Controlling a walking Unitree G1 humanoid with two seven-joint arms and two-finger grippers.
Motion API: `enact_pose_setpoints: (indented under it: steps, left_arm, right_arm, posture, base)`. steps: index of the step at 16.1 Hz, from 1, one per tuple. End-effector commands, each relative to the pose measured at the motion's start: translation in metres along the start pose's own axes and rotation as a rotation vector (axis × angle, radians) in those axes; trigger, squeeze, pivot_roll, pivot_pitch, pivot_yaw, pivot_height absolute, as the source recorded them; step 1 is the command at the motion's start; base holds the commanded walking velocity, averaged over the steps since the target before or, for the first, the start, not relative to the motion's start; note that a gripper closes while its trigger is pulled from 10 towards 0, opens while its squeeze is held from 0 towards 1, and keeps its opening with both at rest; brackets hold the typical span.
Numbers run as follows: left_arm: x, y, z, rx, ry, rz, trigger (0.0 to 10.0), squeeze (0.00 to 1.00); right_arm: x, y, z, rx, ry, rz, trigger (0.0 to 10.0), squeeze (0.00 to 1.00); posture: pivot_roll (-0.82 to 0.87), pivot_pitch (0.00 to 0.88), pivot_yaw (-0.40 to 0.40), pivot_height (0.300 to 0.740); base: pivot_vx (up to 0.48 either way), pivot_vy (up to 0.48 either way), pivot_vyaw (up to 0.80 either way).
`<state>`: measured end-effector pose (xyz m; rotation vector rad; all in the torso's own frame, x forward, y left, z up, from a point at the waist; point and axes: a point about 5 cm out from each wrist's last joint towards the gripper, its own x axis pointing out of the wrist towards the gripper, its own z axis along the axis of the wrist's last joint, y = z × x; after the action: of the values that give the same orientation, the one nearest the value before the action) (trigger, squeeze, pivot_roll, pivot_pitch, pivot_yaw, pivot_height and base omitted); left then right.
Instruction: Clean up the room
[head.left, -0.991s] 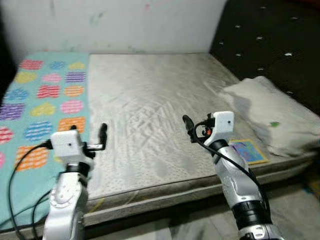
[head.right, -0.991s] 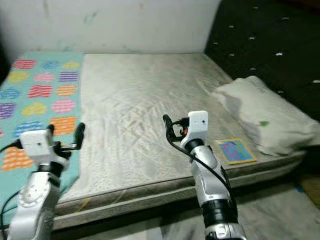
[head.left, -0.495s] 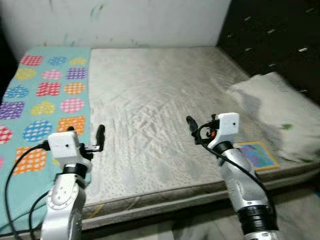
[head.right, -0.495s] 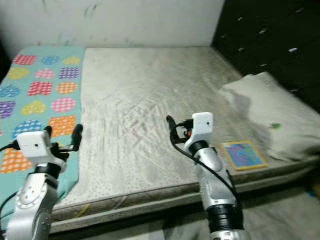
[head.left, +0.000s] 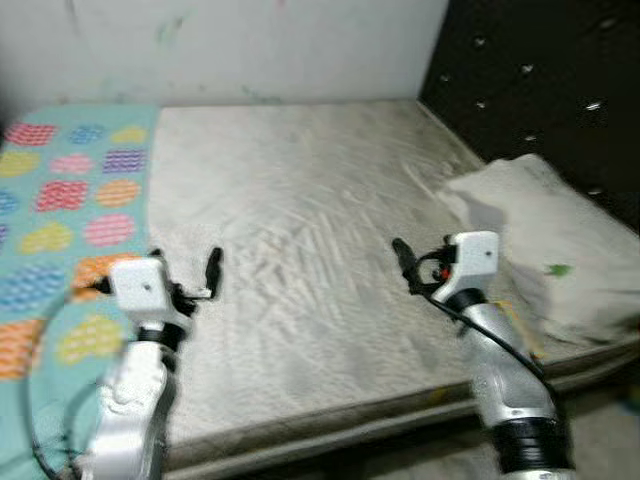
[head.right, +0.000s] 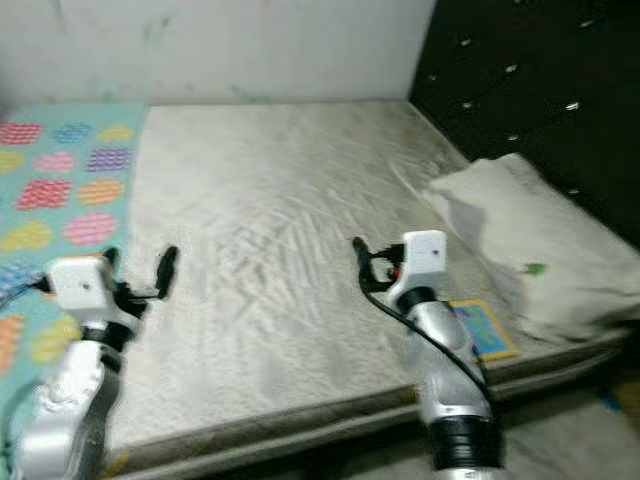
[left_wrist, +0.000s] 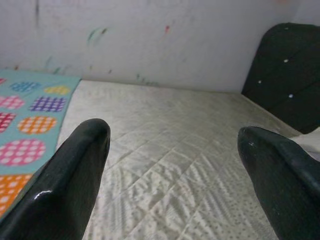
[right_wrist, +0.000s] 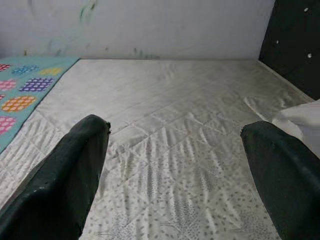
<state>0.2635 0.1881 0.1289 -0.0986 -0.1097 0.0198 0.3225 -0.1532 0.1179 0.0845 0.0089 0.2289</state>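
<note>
View is being swung rightward since a second ago | left pincer (head.left: 210, 272) and right pincer (head.left: 402, 256) are being held wide apart, empty | book (head.right: 483, 328) is lying at bed (head.left: 300, 220) near-right edge, beside pillow (head.left: 540, 240), not yet reached

Head views dim w/ motion blur, worst at 9 o'clock over left arm (head.left: 135, 400). Wrist views sharper, evenly lit; headboard (head.left: 540, 90) near black.

Both silver arms raised fwd, elbows bent. Left gripper (left_wrist: 172, 165) & right gripper (right_wrist: 175, 170): black fingers spread wide, holding nothing.
</note>
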Motion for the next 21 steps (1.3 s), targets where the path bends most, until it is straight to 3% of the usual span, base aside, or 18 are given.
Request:
enact_pose_setpoints:
  steps: [1,7,21]
  left_arm:
    - [-0.0020,0.0030,-0.0005,0.008,0.009,0.011,10.0,0.00]
    - [0.0004,0.0036,-0.0030,-0.014,0.025,0.042,10.0,0.00]
    - [0.0022,0.0012,-0.0045,-0.032,0.025,0.042,10.0,0.00]
  right_arm:
    - [0.0016,0.0053,0.0036,-0.003,-0.010,0.023,10.0,0.00]
    - [0.0012,0.0069,0.0035,-0.012,-0.010,0.035,10.0,0.00]
    - [0.0049,0.0059,0.0049,-0.026,-0.003,0.050,10.0,0.00]
  posture:
    - [0.00,0.048,-0.070,0.740]
    - [0.00,0.048,-0.070,0.740]
    - [-0.01,0.031,-0.079,0.740]
  base:
    - [0.000,0.000,0.00]
    - [0.000,0.057,0.24]
    - [0.000,0.474,0.03]
